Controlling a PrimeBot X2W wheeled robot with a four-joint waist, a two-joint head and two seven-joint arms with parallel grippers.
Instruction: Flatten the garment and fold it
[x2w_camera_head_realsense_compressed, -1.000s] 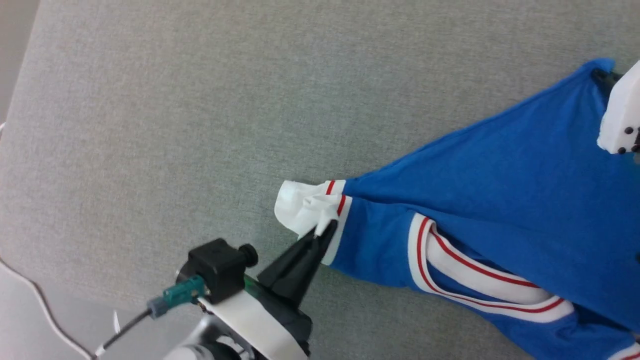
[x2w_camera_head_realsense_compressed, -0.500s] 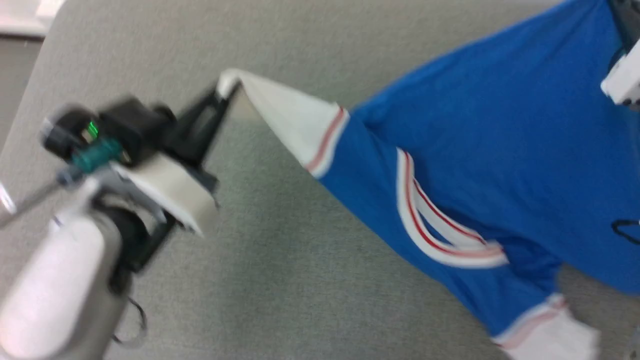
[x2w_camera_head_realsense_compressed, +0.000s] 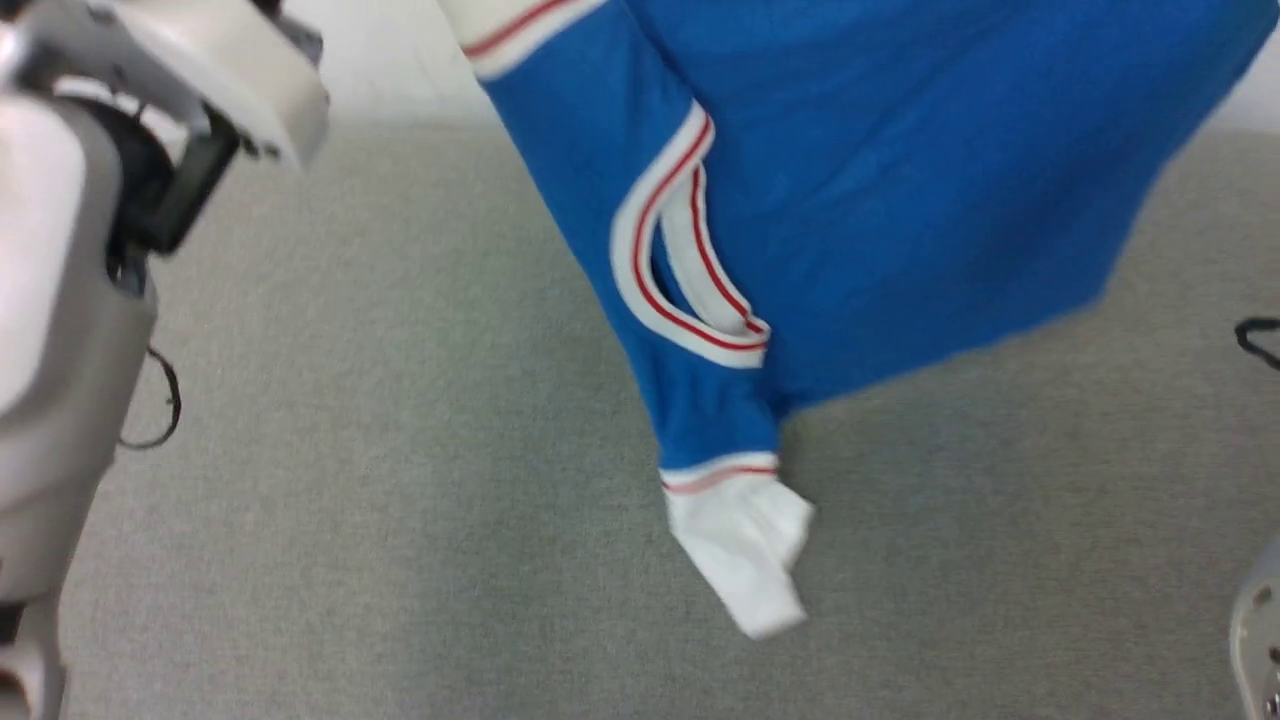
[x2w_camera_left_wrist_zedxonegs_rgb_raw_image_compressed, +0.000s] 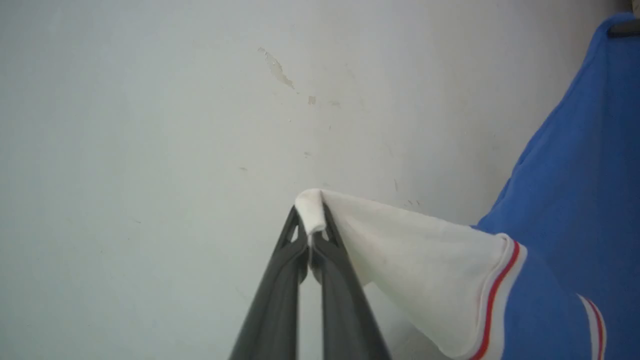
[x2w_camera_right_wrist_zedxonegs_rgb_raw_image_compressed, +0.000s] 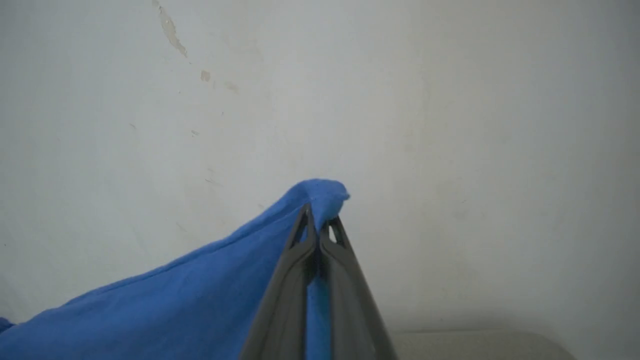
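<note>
Royal-blue jersey T-shirt (x2w_camera_head_realsense_compressed: 900, 200) held up over the grey table (x2w_camera_head_realsense_compressed: 400, 520).
Left hand (x2w_camera_left_wrist_zedxonegs_rgb_raw_image_compressed: 311, 232) pinches its white sleeve end; right hand (x2w_camera_right_wrist_zedxonegs_rgb_raw_image_compressed: 318, 225) is clamped on a blue edge.

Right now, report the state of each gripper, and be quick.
Left gripper: jaws shut on the garment's white sleeve end.
Right gripper: jaws shut on a blue corner of the garment.
</note>
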